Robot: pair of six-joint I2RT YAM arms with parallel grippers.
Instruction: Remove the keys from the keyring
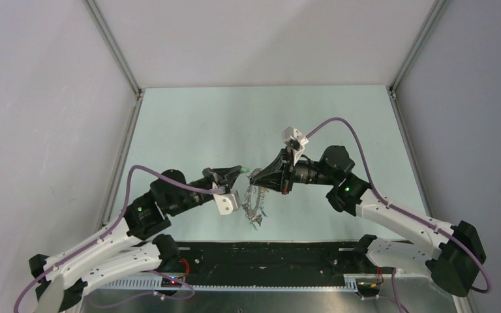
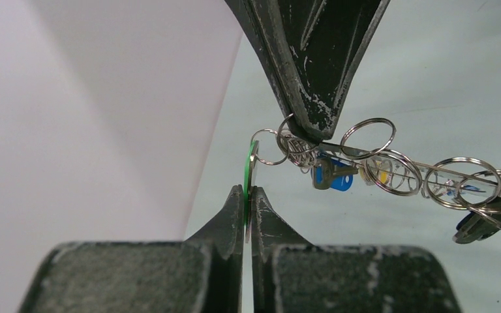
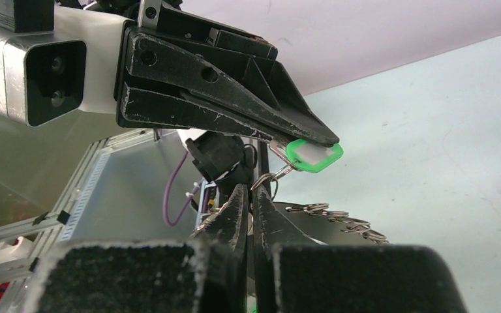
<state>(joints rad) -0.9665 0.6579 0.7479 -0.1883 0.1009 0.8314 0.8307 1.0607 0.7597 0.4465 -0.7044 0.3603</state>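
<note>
Left end effector (image 2: 247, 195), clenched edge-on around a green tag (image 2: 250, 163), faces the right end effector (image 2: 310, 130), itself clamped on the keyring (image 2: 424, 167). Keys (image 2: 333, 177) dangle mid-air, strung lengthwise beyond it, with the tag nearer the left arm.

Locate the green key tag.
The green tag is pinched between the left fingers, lifted above the table centre in the top view; the right fingers clamp the keyring immediately to its right.

Bright, even, diffuse light with soft faint shadows; wrist views go blurry in the near foreground.
</note>
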